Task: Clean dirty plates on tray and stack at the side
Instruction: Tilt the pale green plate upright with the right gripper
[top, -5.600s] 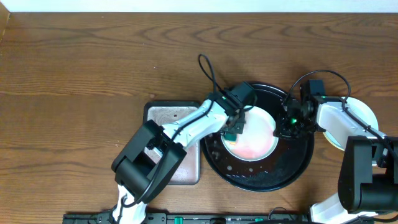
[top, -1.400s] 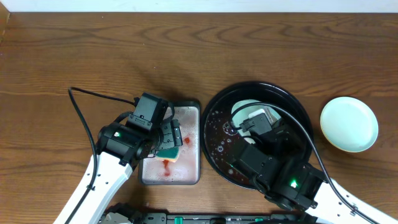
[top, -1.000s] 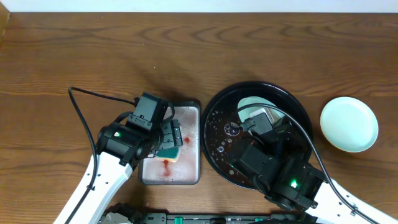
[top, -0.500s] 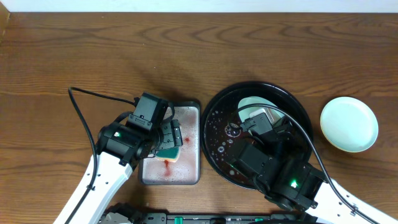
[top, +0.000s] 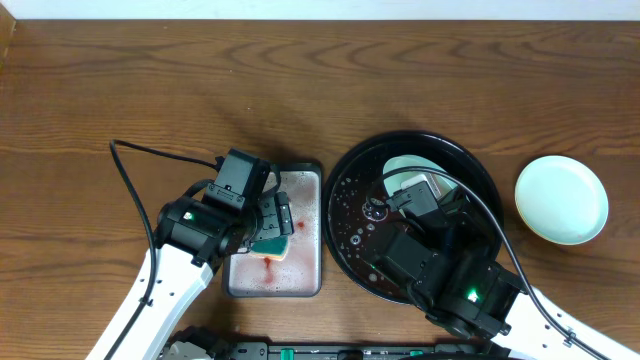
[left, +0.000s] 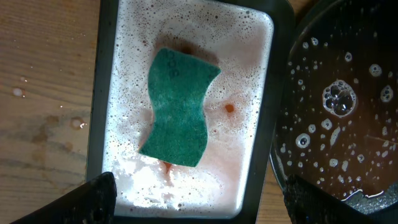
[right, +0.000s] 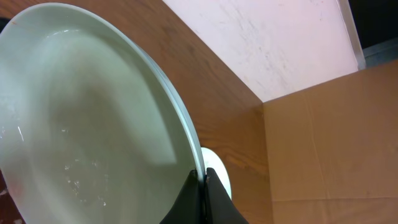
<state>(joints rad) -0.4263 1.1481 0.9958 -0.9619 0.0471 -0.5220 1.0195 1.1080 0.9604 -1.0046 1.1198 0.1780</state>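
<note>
The right tool (right: 202, 182) pinches the rim of a mint-white plate (right: 93, 124), wet with droplets, over the far part of the black tray (top: 345, 215). The tray sits right of the middle of the surface (top: 150, 90), toward its near edge. Another pale plate (top: 561, 198) lies near the right edge, apart from the tray. The left tool (left: 200, 186) hangs spread wide above the teal sponge (left: 180, 106), which lies free in the foamy, red-tinged grey tray (left: 106, 93).

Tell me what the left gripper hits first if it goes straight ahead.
The teal sponge, lying in the soapy grey tray straight ahead of the open left gripper; nothing shows between, though depth is unclear.
</note>
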